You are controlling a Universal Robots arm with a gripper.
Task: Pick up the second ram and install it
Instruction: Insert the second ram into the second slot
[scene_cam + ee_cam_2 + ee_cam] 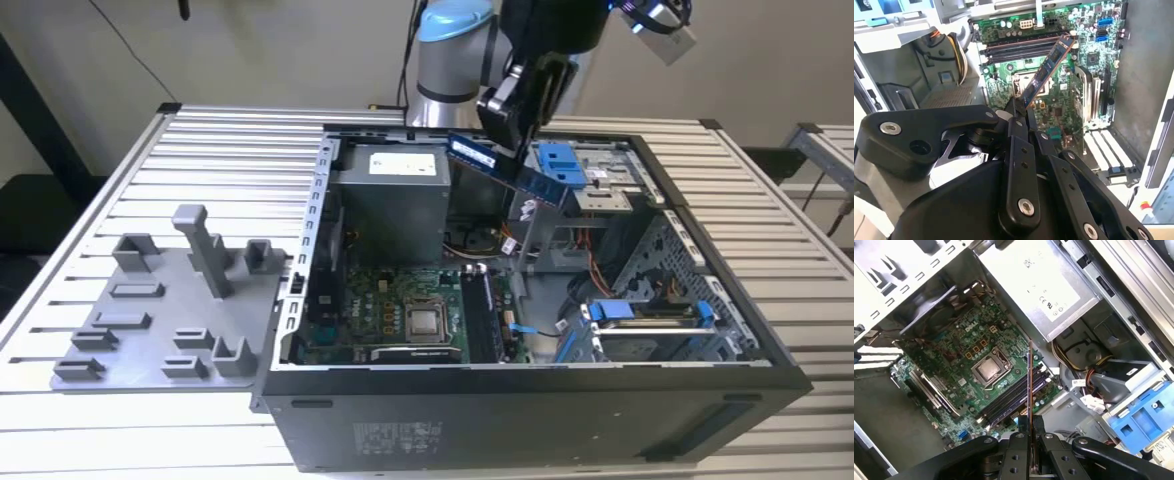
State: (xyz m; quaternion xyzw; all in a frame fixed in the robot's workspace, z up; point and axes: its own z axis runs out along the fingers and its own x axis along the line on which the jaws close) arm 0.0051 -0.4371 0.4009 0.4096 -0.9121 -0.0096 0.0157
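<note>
Gripper clamped on the 2nd ram, hanging it tilted above the case, prob. to reach the slots.

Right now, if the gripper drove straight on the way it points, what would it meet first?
Probably the black memory slots on the motherboard, reached first by the second ram the gripper holds; depth is unclear.

Open room above motherboard for gripper; power supply (grey), drive cage alongside.

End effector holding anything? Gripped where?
The second ram, clamped near its middle by the end effector; the rest sticks out above the motherboard.
</note>
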